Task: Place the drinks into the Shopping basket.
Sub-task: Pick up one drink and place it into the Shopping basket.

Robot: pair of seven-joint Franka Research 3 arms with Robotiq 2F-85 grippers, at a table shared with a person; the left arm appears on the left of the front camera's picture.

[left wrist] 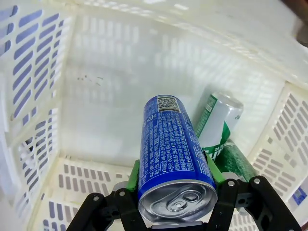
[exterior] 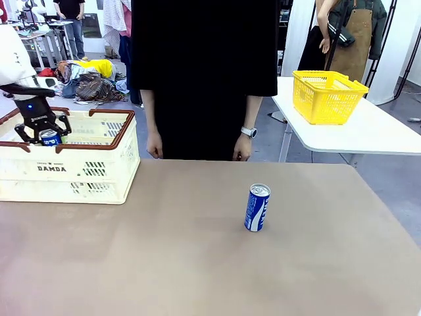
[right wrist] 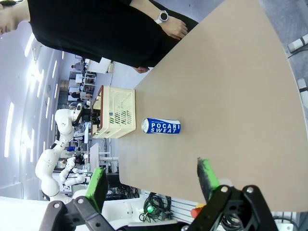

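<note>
My left gripper hangs inside the cream Shopping basket at the table's left, shut on a blue-and-white drink can. Through the left wrist camera its green pads press both sides of that can above the basket floor, where two green cans lie by the right wall. Another blue can marked POCARI SWEAT stands upright mid-table, also seen in the right wrist view. My right gripper is open with nothing between its fingers, well back from that can.
A person in black stands at the far table edge, hands hanging near it. A yellow mesh basket sits on a white side table at the back right. Bare brown tabletop surrounds the standing can.
</note>
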